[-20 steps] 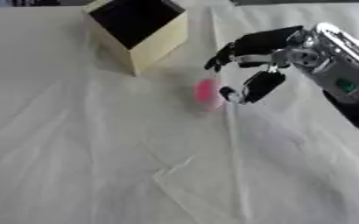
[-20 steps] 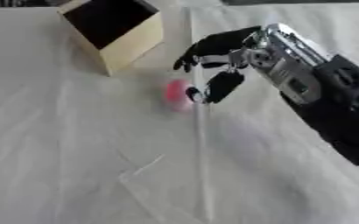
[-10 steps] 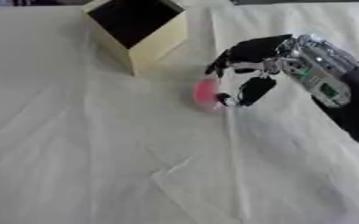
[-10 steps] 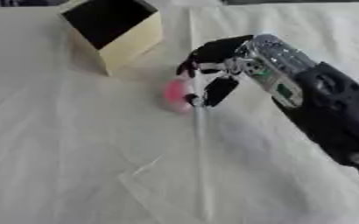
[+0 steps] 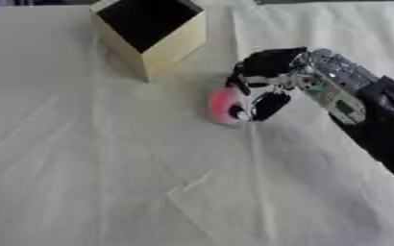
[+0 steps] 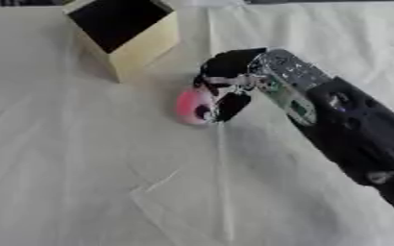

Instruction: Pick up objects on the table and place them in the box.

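A small pink rounded object lies on the white cloth, a little right of and nearer than the open tan box. My right hand comes in from the right and sits over the pink object's right side, its fingers curled down around it and the thumb against its near edge. The object still rests on the cloth. The box stands at the far left-centre with its dark inside showing. My left hand shows in neither view.
The white cloth covers the whole table, with creases running through the middle and a folded ridge below the pink object. My right forearm crosses the right side.
My right hand has moved down onto the pink object, and its fingers have curled round it. The object has stayed in place.
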Available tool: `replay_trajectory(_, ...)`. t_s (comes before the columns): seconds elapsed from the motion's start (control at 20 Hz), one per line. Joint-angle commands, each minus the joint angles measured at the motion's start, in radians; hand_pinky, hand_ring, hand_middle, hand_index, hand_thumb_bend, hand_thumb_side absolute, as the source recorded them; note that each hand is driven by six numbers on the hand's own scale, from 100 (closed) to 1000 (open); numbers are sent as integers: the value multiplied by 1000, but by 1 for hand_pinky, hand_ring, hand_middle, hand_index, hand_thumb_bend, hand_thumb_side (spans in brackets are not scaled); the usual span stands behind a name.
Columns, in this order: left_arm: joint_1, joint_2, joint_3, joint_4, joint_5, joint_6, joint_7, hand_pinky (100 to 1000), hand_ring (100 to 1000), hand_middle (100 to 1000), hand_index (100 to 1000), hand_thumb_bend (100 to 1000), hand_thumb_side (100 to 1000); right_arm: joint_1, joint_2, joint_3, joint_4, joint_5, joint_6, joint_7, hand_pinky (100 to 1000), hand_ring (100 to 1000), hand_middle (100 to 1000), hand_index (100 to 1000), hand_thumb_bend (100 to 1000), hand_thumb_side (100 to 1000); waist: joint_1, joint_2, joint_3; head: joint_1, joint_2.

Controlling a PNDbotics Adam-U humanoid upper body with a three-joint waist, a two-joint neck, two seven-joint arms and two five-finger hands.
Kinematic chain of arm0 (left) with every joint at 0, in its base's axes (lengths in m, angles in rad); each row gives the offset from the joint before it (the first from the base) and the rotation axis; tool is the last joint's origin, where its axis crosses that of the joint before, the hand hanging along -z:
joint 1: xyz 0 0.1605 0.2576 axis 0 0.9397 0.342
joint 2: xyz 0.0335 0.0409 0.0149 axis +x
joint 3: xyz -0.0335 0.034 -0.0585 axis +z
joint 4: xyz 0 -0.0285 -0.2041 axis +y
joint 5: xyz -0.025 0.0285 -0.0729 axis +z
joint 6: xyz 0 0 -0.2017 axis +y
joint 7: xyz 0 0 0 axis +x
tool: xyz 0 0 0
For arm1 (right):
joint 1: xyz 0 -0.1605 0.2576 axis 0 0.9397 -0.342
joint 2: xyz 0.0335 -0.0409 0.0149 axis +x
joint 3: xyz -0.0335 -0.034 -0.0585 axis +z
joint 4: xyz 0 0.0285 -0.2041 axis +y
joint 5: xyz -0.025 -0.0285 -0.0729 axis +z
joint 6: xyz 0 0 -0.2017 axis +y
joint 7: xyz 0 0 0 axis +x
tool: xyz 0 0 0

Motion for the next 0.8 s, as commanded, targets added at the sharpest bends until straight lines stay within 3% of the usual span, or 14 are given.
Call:
replay_trajectory(0.05,-2,9,4,-14,-1,4,-9,732,683,779,874,100,776,-11,-7,-8,-13,-34,19,-25,782,633,403,671,100,488,3,-16,2,3,-3)
replay_trajectory(0.15,-1,8,5,-14,-1,6,-12,731,682,778,874,100,776,-10,-11,-10,-29,-55,35,-35,778,614,391,650,100,372,3,-16,1,5,-3)
replay_trajectory(0.2,-1,8,5,-14,-1,7,-13,731,682,778,875,100,775,-10,-13,-11,-38,-66,44,-35,773,590,386,642,100,249,3,-17,1,5,-2)
replay_trajectory(0.25,0,8,5,-14,-1,8,-14,731,682,778,875,100,775,-9,-16,-12,-47,-79,54,-33,773,587,386,641,100,229,2,-17,0,5,-3)
replay_trajectory(0.3,0,8,6,-14,-2,8,-16,731,682,778,875,100,774,-10,-20,-15,-59,-92,65,-29,768,576,389,645,100,120,2,-17,0,5,-2)
replay_trajectory(0.8,-2,10,9,-14,-3,9,-21,728,681,773,876,100,770,-55,-36,-75,-192,-222,207,-11,748,559,368,645,100,100,0,-24,-7,0,-10)
